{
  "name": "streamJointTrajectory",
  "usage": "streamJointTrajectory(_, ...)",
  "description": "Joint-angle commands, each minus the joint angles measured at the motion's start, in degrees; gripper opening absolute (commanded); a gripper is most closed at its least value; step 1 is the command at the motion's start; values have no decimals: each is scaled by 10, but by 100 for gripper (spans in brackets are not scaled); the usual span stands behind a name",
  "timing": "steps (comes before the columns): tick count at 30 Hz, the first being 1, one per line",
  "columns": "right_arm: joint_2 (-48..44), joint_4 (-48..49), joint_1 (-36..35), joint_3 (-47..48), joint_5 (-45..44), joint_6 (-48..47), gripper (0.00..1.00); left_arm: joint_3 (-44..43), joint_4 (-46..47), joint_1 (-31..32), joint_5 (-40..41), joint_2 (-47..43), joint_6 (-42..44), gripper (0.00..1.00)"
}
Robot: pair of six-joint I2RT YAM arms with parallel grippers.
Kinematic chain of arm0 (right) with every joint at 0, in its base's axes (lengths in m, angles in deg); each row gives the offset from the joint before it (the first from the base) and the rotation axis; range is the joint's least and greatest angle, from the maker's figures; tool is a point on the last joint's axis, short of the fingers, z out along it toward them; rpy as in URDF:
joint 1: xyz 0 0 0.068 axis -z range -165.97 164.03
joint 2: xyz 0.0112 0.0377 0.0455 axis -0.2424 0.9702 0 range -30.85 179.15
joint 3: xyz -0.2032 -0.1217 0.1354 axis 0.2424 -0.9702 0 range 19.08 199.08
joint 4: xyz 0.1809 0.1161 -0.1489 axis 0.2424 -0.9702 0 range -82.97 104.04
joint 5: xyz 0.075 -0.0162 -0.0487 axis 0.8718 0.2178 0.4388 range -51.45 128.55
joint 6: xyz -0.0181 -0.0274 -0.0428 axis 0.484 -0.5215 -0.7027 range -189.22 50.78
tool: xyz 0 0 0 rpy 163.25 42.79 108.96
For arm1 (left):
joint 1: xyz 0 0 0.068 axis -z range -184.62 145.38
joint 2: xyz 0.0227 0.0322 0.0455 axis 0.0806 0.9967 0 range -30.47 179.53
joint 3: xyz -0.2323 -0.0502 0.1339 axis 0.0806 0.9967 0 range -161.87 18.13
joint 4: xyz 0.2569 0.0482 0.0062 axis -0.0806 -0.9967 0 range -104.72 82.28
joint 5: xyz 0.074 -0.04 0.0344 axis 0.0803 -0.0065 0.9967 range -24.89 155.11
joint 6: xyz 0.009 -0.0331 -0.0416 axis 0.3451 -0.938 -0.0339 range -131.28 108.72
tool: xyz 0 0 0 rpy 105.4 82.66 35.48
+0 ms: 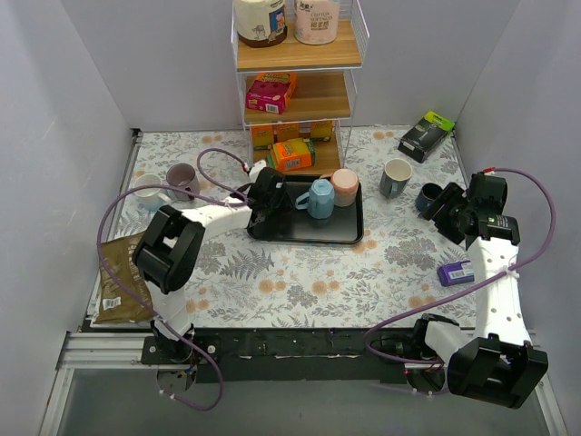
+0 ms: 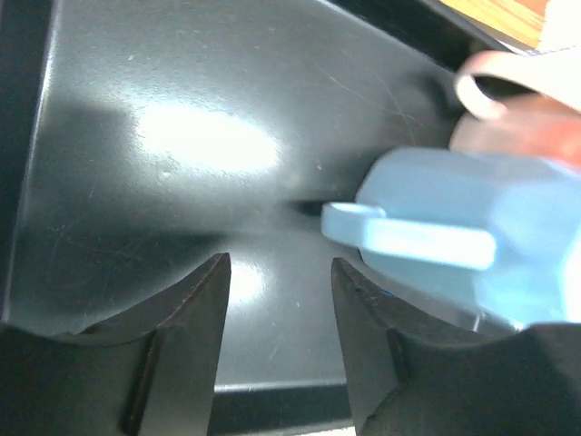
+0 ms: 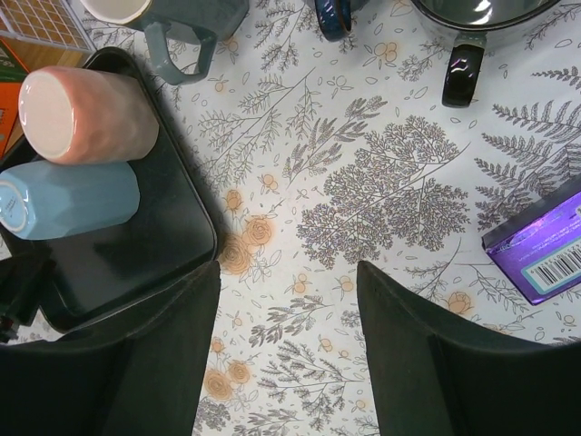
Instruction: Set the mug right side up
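A light blue mug [image 1: 320,198] stands upside down on the black tray [image 1: 309,233], next to an upside-down pink mug [image 1: 344,186]. My left gripper [image 1: 275,205] is open and empty just left of the blue mug, low over the tray. In the left wrist view the blue mug [image 2: 472,232] lies to the right of the gripper [image 2: 280,272], its handle [image 2: 408,238] pointing toward my fingers, not between them. My right gripper [image 1: 451,214] is open and empty over the tablecloth right of the tray. The right wrist view shows both mugs' bases: blue [image 3: 68,200] and pink [image 3: 86,113].
A grey-teal mug [image 1: 396,177] stands upright right of the tray, a dark blue mug [image 1: 429,197] sits by my right gripper. A purple box [image 1: 456,272] lies at the right. A wire shelf [image 1: 295,82] stands behind the tray. Two mugs [image 1: 168,184] and a brown bag [image 1: 123,277] sit at left.
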Motion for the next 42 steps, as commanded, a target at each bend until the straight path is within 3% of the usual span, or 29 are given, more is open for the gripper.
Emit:
streamJointTrajectory(1, -10, 19, -2, -13, 2, 3, 68, 40, 78, 6, -21, -87, 95, 50)
streamJointTrajectory(3, -12, 19, -1, -18, 5, 3, 68, 46, 109, 6, -48, -98, 136, 53)
streamJointTrajectory(7, -14, 24, -2, -26, 16, 3, 69, 40, 107, 6, -142, -112, 305, 63)
streamJointTrajectory(14, 3, 19, -2, -27, 39, -8, 70, -36, -19, 6, -345, -97, 477, 71)
streamJointTrajectory(18, 14, 5, -3, -14, 39, -12, 70, -53, -81, 6, -348, -78, 548, 72)
streamJointTrajectory(21, 25, -7, -5, -11, 37, -14, 70, -53, -75, 5, -313, -64, 583, 72)
streamJointTrajectory(42, 3, -66, -9, -18, 42, 7, 68, -174, -80, -4, -294, 58, 685, 67)
